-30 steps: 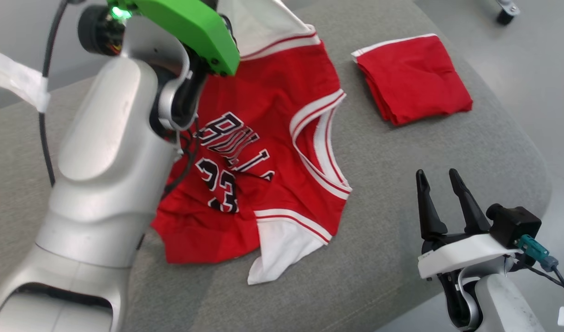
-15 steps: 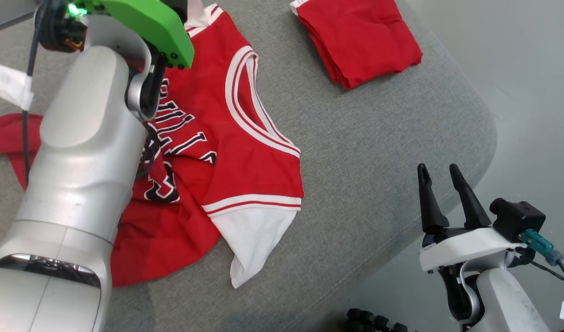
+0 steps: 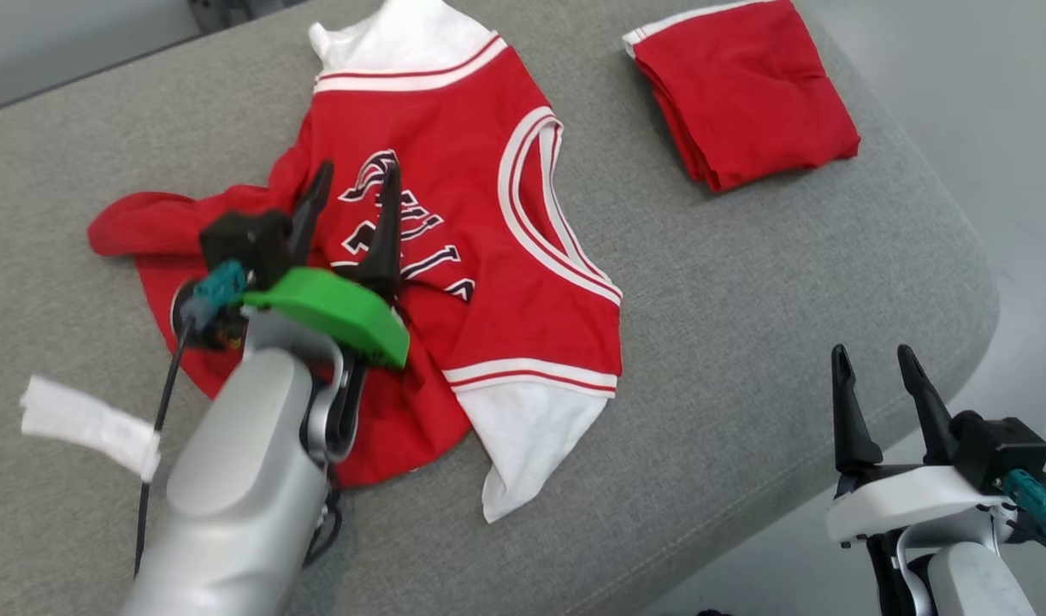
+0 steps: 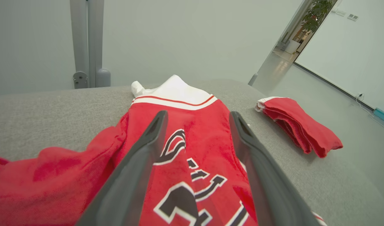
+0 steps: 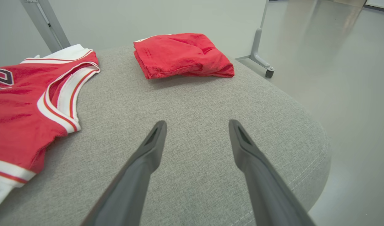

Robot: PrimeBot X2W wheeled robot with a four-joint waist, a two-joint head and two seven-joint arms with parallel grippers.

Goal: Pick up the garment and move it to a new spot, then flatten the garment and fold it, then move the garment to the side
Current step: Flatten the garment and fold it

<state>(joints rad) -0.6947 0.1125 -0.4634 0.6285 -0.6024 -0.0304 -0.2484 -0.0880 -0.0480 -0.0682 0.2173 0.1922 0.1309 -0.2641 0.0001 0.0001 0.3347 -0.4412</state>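
1. The red jersey (image 3: 505, 257) sprawls crumpled across the grey pad (image 3: 745, 325), centre to ten o'clock; the left gripper (image 3: 357, 168), jaws spread and empty, hovers over its lettering.
2. The right gripper (image 3: 872, 352), likewise spread and empty, waits at five o'clock.
3. Risk: pinching bunched layers could drag creases along or crowd the folded red cloth (image 3: 745, 103) at one o'clock.

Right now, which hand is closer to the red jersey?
Left. The left hand sits open right over the jersey, above its lettering. The right hand is open too, off beside the cushion edge, apart from it.
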